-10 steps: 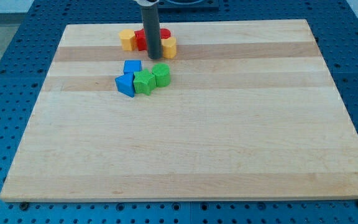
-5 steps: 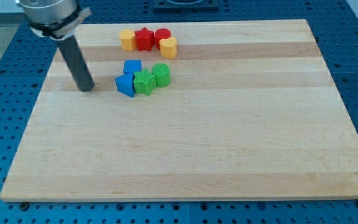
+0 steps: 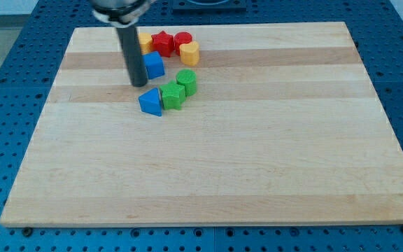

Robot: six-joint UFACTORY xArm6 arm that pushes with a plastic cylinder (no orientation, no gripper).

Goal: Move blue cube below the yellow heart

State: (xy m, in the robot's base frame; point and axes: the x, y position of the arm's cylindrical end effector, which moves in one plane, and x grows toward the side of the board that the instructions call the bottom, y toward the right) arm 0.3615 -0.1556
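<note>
The blue cube sits near the view's top, left of centre, below the row of red and yellow blocks. My tip touches the cube's left side. The yellow heart lies at the right end of that row, up and to the right of the cube. A second yellow block is partly hidden behind my rod.
A red star and a red round block lie between the two yellow blocks. A blue triangular block, a green star and a green round block lie below the cube, on the wooden board.
My tip swung from the row out to the board's left, then came back right against the blue cube. The cube shifted up and right; the blue triangle and both green blocks slid right, staying close together.
</note>
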